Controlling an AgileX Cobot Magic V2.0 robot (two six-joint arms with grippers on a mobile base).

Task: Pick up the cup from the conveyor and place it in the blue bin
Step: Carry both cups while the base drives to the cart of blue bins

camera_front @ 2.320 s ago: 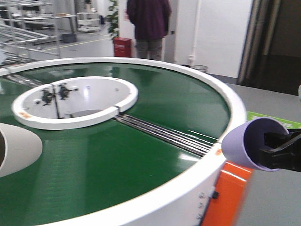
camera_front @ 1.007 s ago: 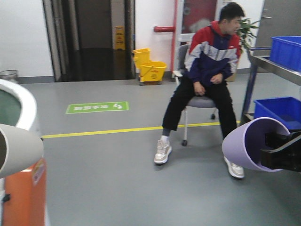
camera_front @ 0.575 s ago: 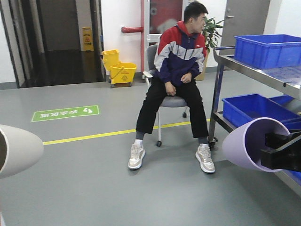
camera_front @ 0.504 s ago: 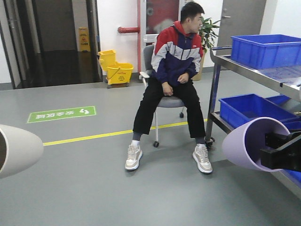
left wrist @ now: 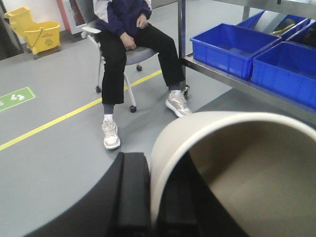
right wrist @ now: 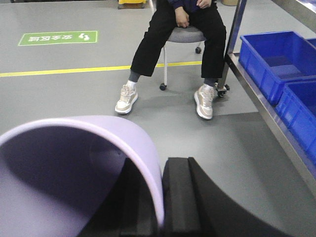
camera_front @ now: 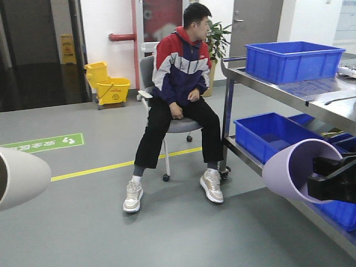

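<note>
1. The grey floor [camera_front: 83, 233] is the biggest thing here, and it's bare across the left and middle of the front view. That's the free room, on both sides of the yellow line [camera_front: 111, 166]
2. The steel rack [camera_front: 278, 89] fills the right side. Its shelf edges stick out towards the right arm, and the load on that arm hangs just beside the lower shelf, so I'd swing left to stay off the metal
3. A seated person [camera_front: 175, 83] is right by the rack's front post with both feet out on the floor, so any path there needs a wide berth
4. Blue crates sit on the top shelf [camera_front: 292, 58] and the lower one [camera_front: 270, 136]. They look fairly deep, so I'd say one of them is the blue bin. I can't say which one, or which shelf it's on, and the conveyor is out of view
5. The lavender cup [camera_front: 292, 169] and the cream cup [camera_front: 22, 178] are both off the belt, carried in the air lying on their sides
6. The right end effector [right wrist: 160, 197] is pinched closed on the lavender cup's wall at the rim, one finger inside and one outside. The left end effector [left wrist: 154, 197] grips the cream cup the same way. A rim pinch feels thin to me, so turn slowly, get each cup fully past the bin's rim, then drop them one at a time
</note>
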